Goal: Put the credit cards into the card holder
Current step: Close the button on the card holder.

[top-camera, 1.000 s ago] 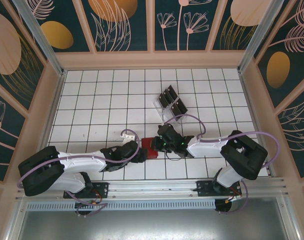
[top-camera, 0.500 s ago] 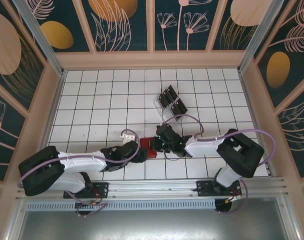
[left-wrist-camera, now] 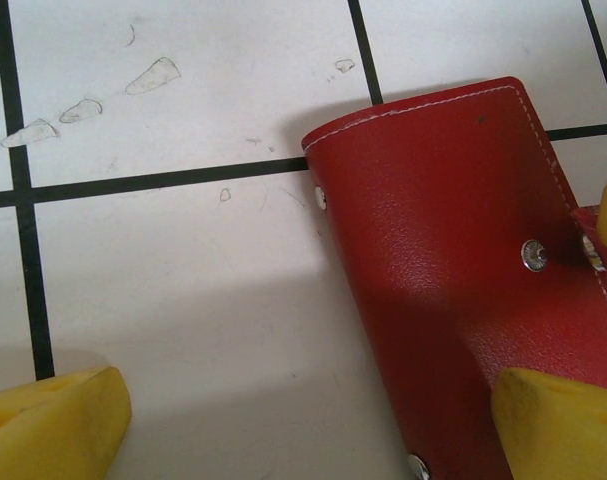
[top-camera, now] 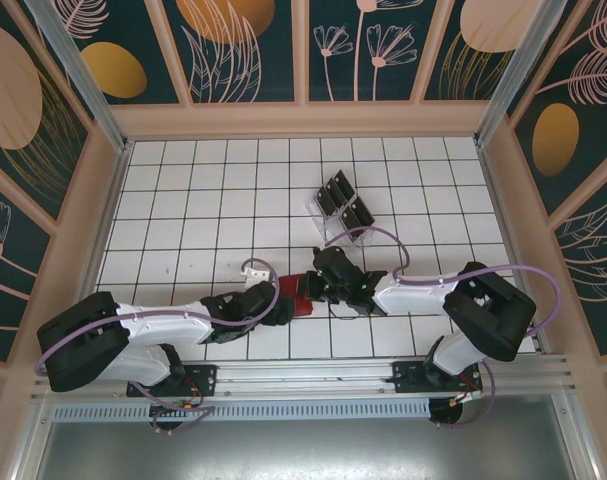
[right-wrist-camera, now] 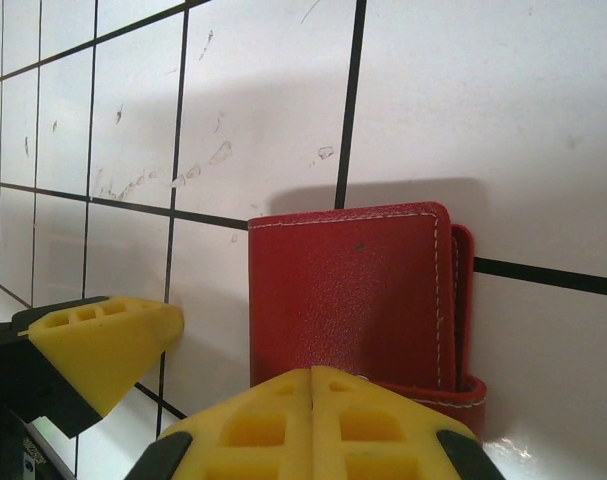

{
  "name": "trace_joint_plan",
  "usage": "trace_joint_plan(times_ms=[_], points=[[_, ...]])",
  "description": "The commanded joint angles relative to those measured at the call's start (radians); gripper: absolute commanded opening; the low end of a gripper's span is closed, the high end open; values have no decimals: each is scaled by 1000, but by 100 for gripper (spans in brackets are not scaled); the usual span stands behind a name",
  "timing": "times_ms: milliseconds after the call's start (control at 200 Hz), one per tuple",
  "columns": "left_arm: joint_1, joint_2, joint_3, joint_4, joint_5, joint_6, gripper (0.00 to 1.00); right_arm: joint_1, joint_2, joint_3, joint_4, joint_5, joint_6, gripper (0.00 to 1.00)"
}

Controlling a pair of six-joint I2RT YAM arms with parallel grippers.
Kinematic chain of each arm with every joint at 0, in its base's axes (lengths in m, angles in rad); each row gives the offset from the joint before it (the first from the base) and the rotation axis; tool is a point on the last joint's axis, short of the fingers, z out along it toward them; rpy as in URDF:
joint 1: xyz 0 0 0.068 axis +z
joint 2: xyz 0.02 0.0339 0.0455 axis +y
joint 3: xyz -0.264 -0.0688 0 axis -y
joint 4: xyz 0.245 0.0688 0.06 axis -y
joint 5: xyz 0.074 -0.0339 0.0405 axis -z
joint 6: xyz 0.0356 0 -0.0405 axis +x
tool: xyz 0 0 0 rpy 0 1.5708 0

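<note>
Crowding both claws in on the wallet point(top-camera: 296, 299) here, near the front of the white tiled table point(top-camera: 183, 210). From above, my left claw point(top-camera: 283, 312) comes at it from the left and my right claw point(top-camera: 316, 290) from the right, so the wallet sits right between the two tips.

Left wrist view: my left claw point(left-wrist-camera: 303, 430) is spread wide. One yellow finger point(left-wrist-camera: 53, 425) is way out over bare tile and the other one is over the near corner of the wallet point(left-wrist-camera: 453, 270). Honestly can't tell if that second finger is actually touching the leather. The wallet itself is folded shut, lying flat with the red outside up, slanted across a black grid line, and there's a little metal stud point(left-wrist-camera: 531, 256) showing on it.

Right wrist view: my right claw point(right-wrist-camera: 208, 385) is shut, nothing in it. Both fingers are together low in front of the wallet point(right-wrist-camera: 348, 300) and cover its near edge. The tab point(right-wrist-camera: 464, 300) wraps round the wallet's right side.

The cards point(top-camera: 338, 200) are black and standing in a clear rack point(top-camera: 348, 235) further back on the table, apart from the wallet and from both claws
</note>
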Motion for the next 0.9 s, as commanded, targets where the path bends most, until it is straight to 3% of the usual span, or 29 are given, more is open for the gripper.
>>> trace_joint_plan(times_ms=[0,891], points=[[9,49,-44,-41,79,-10,94,5,-11,19,-10,22,-7,0],[9,53,-46,-38,81,-6,94,6,91,34,19,-4,-7,0]])
